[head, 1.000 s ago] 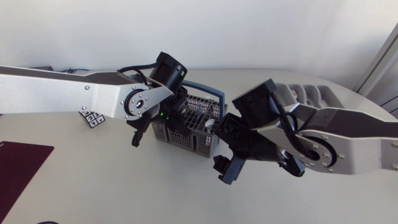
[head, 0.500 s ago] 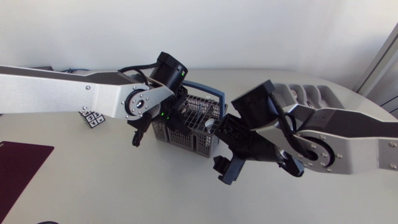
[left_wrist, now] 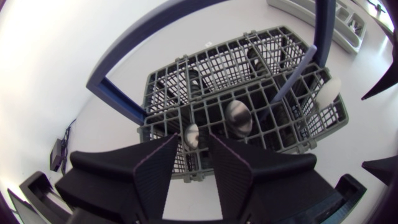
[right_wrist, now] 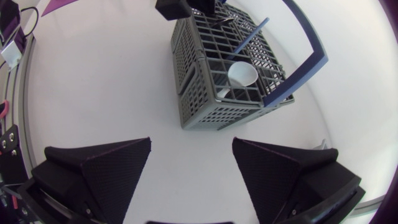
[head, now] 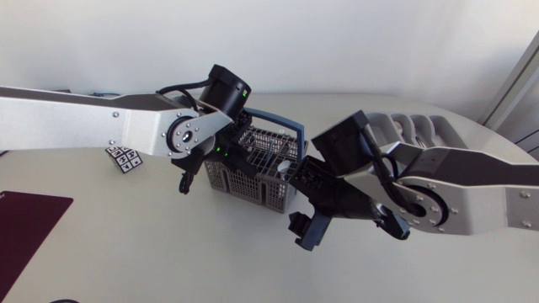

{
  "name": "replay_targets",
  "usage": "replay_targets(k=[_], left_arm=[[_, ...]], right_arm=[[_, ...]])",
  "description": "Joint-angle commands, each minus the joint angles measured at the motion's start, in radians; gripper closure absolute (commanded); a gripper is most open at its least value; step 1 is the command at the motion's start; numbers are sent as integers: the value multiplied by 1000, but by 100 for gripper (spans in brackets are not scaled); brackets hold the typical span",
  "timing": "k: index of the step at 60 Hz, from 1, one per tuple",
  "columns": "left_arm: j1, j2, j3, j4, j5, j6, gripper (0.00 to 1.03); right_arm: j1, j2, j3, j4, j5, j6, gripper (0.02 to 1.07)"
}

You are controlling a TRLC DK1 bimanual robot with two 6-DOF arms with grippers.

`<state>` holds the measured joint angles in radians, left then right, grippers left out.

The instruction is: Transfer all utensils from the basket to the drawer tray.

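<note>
A grey wire basket (head: 263,178) with a blue handle (head: 285,126) stands mid-table. My left gripper (head: 237,159) hangs over the basket's left end, open. In the left wrist view its fingertips (left_wrist: 193,163) stand just above a metal spoon bowl (left_wrist: 192,135); a second spoon (left_wrist: 238,117) and a white spoon (left_wrist: 328,92) stand upright further along the basket (left_wrist: 249,68). My right gripper (head: 306,229) hovers open and empty in front of the basket's right corner. From its wrist view (right_wrist: 193,155) the basket (right_wrist: 214,99) and white spoon (right_wrist: 242,74) lie ahead. The pale drawer tray (head: 414,128) sits back right.
A small checkered marker card (head: 125,158) lies left of the basket. A dark maroon mat (head: 25,223) covers the front left corner. Bare tabletop stretches in front of the basket. The tray's edge (left_wrist: 298,14) shows beyond the basket.
My left arm's wrist has shifted slightly up and left over the basket. The right arm has barely moved, and both grippers stay as wide as before.
</note>
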<state>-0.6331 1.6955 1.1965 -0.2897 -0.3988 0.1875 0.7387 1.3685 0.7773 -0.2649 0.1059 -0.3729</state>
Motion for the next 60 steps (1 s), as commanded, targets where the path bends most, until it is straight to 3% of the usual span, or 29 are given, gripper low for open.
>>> replay_targets(k=[1, 19, 44, 60], left_arm=[[13, 6, 29, 12, -6, 10, 66], [1, 56, 40, 23, -12, 9, 66], [-22, 89, 23, 83, -107, 13, 70], [-39, 99, -5, 118, -161, 13, 80]], right_arm=[[8, 17, -7, 3, 9, 23, 12], [8, 24, -7, 9, 9, 23, 12], [7, 30, -15, 18, 8, 23, 13], [7, 30, -18, 18, 8, 23, 13]])
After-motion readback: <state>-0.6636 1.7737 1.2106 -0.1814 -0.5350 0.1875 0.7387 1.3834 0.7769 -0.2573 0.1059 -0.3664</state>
